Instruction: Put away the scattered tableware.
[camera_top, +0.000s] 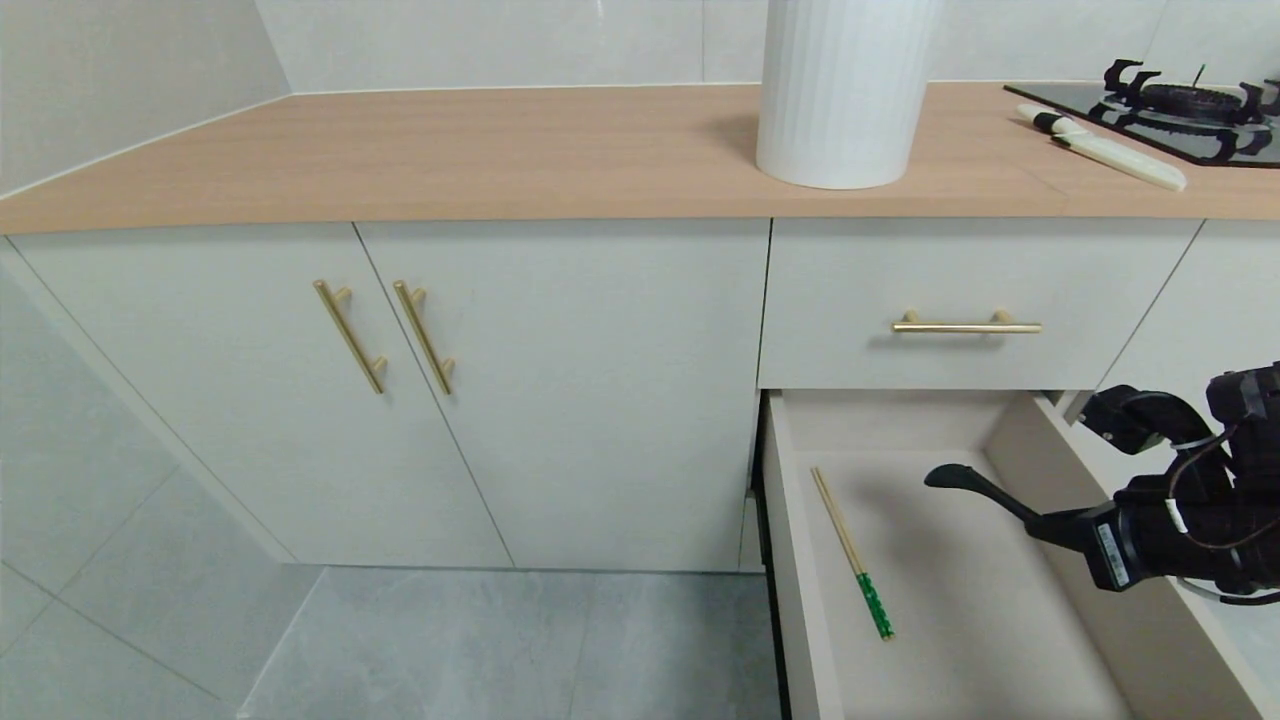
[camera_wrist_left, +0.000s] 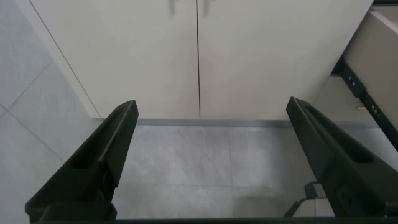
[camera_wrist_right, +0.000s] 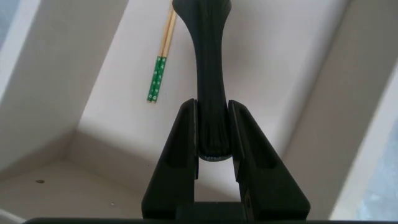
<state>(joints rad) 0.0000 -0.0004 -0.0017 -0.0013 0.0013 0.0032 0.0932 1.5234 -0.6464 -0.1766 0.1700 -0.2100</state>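
Right gripper (camera_wrist_right: 213, 112) clamped on the black plastic spoon (camera_wrist_right: 208, 56), which I held over the pulled-out beige drawer (camera_top: 790, 560); released high, it could bounce onto the 2 green-tipped wooden chopsticks (camera_top: 852, 552). Left gripper (camera_wrist_left: 211, 112) spread wide, empty.

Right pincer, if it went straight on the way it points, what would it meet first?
Probably the drawer floor by the chopsticks, with the held black utensil touching first; depth is unclear.
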